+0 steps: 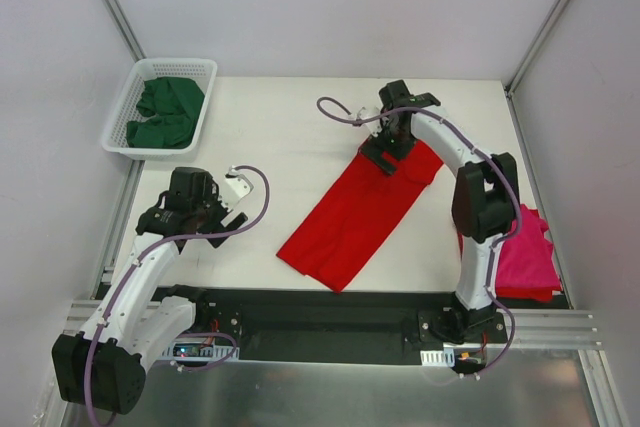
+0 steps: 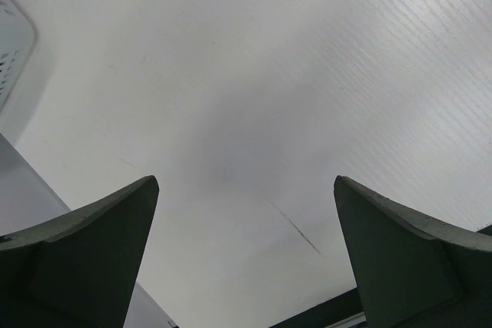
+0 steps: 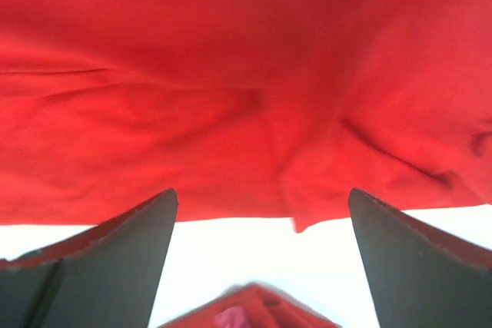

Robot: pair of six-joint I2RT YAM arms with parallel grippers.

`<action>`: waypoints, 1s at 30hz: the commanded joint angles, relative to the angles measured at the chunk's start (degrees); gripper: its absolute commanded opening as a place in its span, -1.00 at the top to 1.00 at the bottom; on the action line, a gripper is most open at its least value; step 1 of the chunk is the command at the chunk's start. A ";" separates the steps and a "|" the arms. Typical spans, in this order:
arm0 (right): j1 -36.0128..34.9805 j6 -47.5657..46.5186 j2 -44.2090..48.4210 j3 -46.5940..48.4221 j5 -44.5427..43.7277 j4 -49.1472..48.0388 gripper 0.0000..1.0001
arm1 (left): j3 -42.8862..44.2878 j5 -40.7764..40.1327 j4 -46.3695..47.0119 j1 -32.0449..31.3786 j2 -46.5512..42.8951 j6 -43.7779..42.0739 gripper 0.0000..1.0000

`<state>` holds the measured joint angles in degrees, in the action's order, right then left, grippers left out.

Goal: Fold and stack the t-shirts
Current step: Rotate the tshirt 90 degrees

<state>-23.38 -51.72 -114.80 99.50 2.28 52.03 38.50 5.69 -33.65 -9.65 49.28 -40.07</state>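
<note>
A bright red t-shirt (image 1: 355,209) lies stretched out diagonally on the white table, partly folded into a long strip. My right gripper (image 1: 388,155) hovers over its far end, open; in the right wrist view the red cloth (image 3: 246,74) fills the top and nothing sits between the fingers of the gripper (image 3: 261,213). A folded magenta-pink t-shirt (image 1: 527,257) lies at the right edge. Dark green t-shirts (image 1: 165,112) sit bunched in the basket. My left gripper (image 1: 195,215) hangs open over bare table at the near left, and the left wrist view shows this gripper (image 2: 246,205) empty.
The white lattice basket (image 1: 120,127) stands at the far left corner; its corner (image 2: 11,51) shows in the left wrist view. Metal frame posts and white walls close in the table. A black rail (image 1: 320,312) runs along the near edge.
</note>
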 commanded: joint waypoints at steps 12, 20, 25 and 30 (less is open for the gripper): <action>0.79 4.71 -19.13 9.99 0.79 1.57 -0.92 | 0.00 -0.59 0.51 0.51 -0.23 -0.71 -0.99; -3.69 -8.29 -23.18 18.18 -5.62 4.31 -0.92 | 0.35 -1.47 0.51 0.51 -0.06 -0.79 -0.99; -8.35 -15.50 -25.20 18.80 -7.55 4.13 -0.92 | 0.44 -1.56 0.43 0.51 -0.23 -0.53 -0.99; -11.34 -19.81 -27.40 23.10 -7.21 4.75 -0.92 | 0.17 -1.91 0.43 0.60 -0.94 -0.53 -0.99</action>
<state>-32.25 -66.48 -137.75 119.68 -7.60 57.60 38.48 5.23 -33.45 -9.65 49.34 -40.07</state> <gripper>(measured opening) 0.961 0.993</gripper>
